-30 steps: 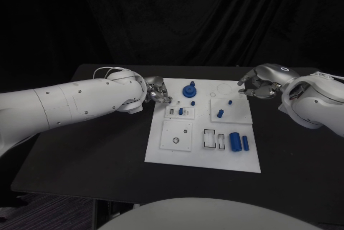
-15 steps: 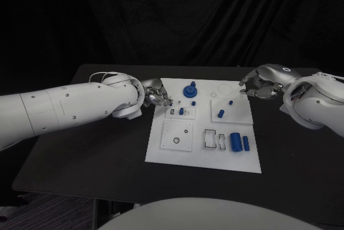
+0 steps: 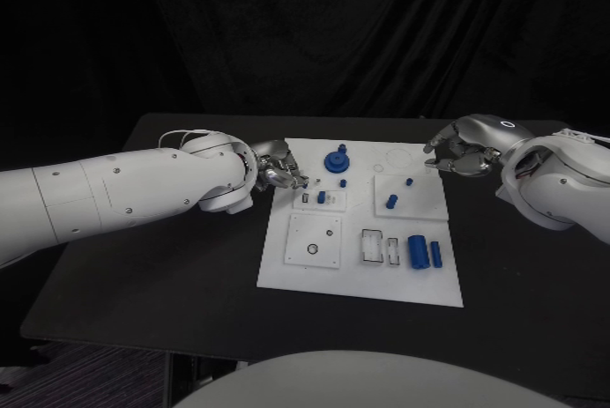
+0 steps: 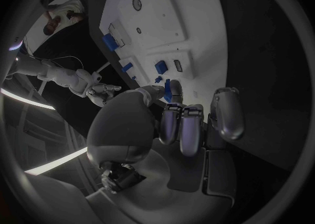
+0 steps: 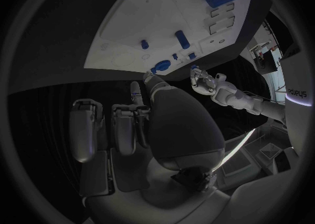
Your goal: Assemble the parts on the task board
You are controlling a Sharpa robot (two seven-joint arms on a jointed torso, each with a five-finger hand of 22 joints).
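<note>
Head view: several blue parts [image 3: 425, 250] loose on task board [image 3: 318, 280]; assembly mostly pending. Left hand [image 3: 279, 172] pinching small blue piece [image 4: 168, 90]; right hand [image 3: 459, 154] curled, empty.

Your left robot hand [image 3: 279, 172] creeps toward three o'clock along the task board's [image 3: 362, 280] nine o'clock edge, its fingertips [image 3: 301, 184] now over the white plate. Your right robot hand [image 3: 460, 149] barely shifts.

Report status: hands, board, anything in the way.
Left hand at the task board's left edge, grip unclear. Right hand curled, off the far right corner. Blue parts unobstructed.
</note>
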